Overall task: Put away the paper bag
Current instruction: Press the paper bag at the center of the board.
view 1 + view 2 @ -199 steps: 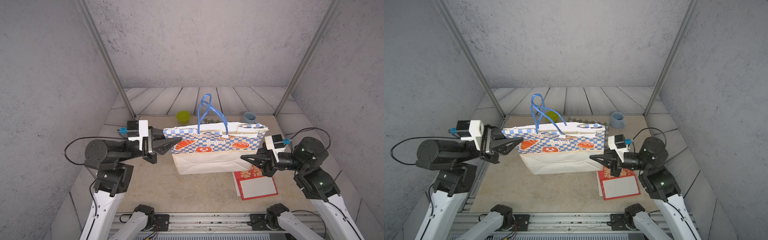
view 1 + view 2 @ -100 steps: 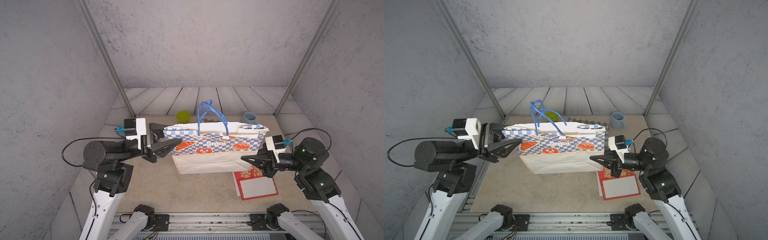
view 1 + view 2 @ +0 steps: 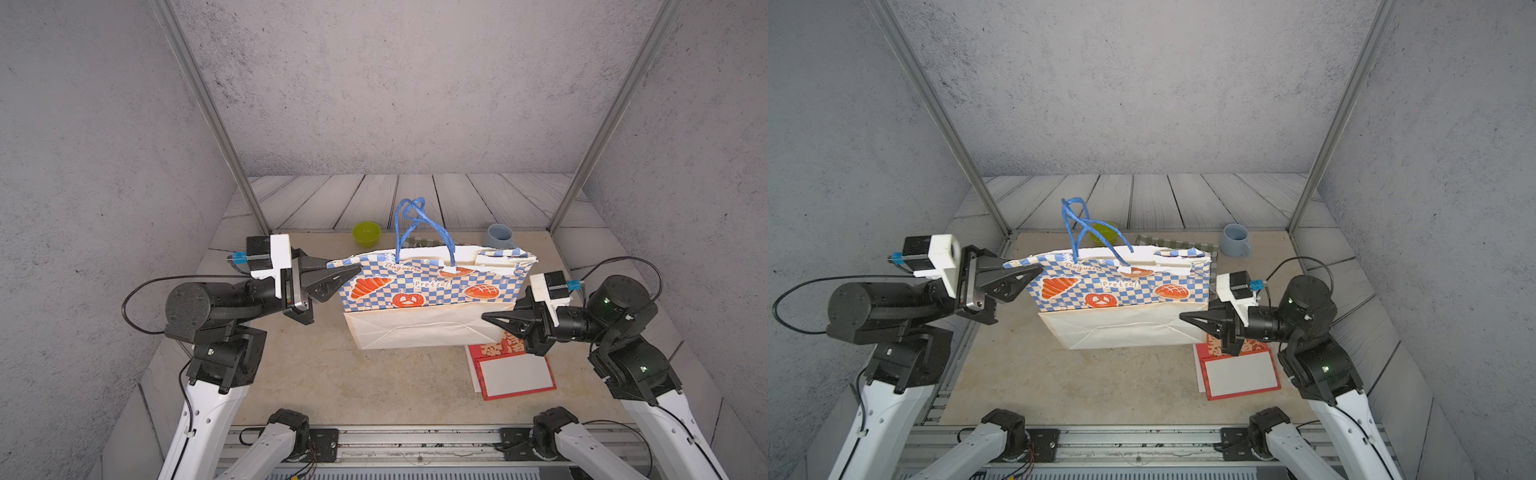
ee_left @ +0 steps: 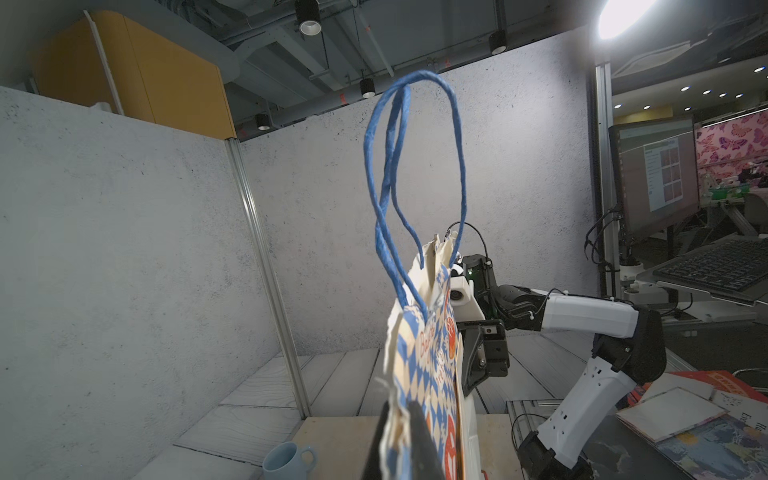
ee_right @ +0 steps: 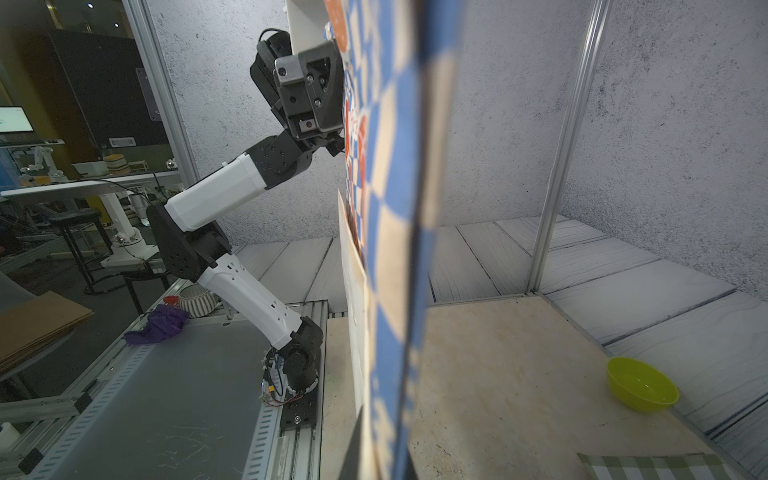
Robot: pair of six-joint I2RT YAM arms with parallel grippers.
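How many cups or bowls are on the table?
2. A green bowl at the back, behind the bag's left-arm end; a blue mug behind its right-arm end. The bag may hide others.

In both top views the paper bag (image 3: 428, 299) stands across the middle of the frame like a wall. The left gripper (image 3: 355, 269) clamps its left end and the right gripper (image 3: 487, 318) sits at its right end, blocking both flanks. The blue handles (image 3: 411, 224) rise above its top. Behind it, in the upper centre, a green bowl (image 3: 366, 232), a checked cloth (image 3: 1173, 243) and a grey mug (image 3: 498, 237) line the back edge. A red book (image 3: 515, 372) lies flat at lower right. The table (image 3: 332, 382) is bare across the lower centre.
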